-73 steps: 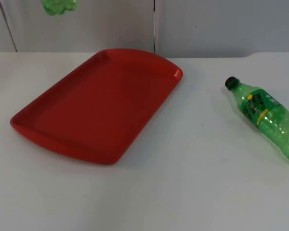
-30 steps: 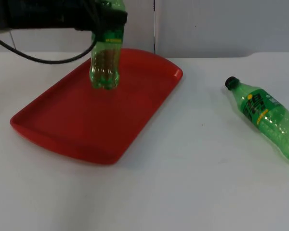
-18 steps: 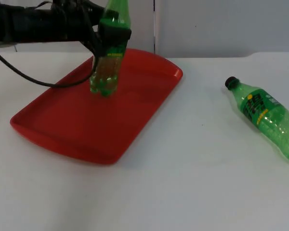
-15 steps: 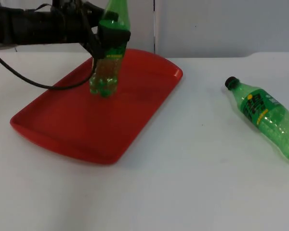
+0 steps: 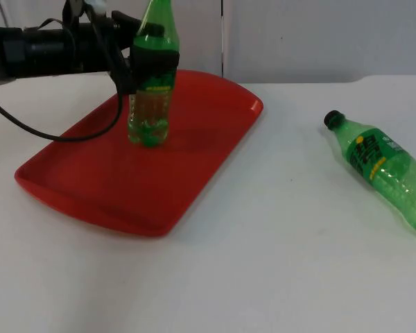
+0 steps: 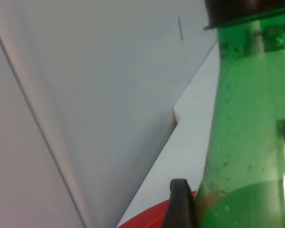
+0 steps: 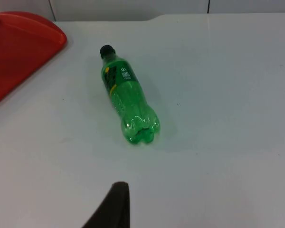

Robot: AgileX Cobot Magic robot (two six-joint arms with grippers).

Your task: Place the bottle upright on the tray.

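Top view shows the green bottle (image 5: 151,90) standing straight up on the red tray (image 5: 111,187), near the tray's middle. Its bottom looks like it is touching the tray floor. The left hand (image 5: 140,59) is closed around the bottle up near its label and holds it tight. The arm reaches in from the side.

What could go wrong? The bottle is tall and thin, with only a little drink at the bottom, so I think it would tip easily. If the left hand lets go while the bottle is leaning, or if the bottom is not fully down, the bottle could fall over. If a finger brushes the bottle as the hand pulls back, that could knock it down too. A knocked bottle could roll off the tray, as the rim is low.

A second green bottle (image 5: 383,168) with a black cap lies on its side on the white counter (image 5: 277,263), well apart from the tray. The right hand (image 7: 115,209) waits above the counter near that bottle. It is open.

Both bottles have a green label with some yellow on it. The words are too small for me to read, so I cannot name the brand.
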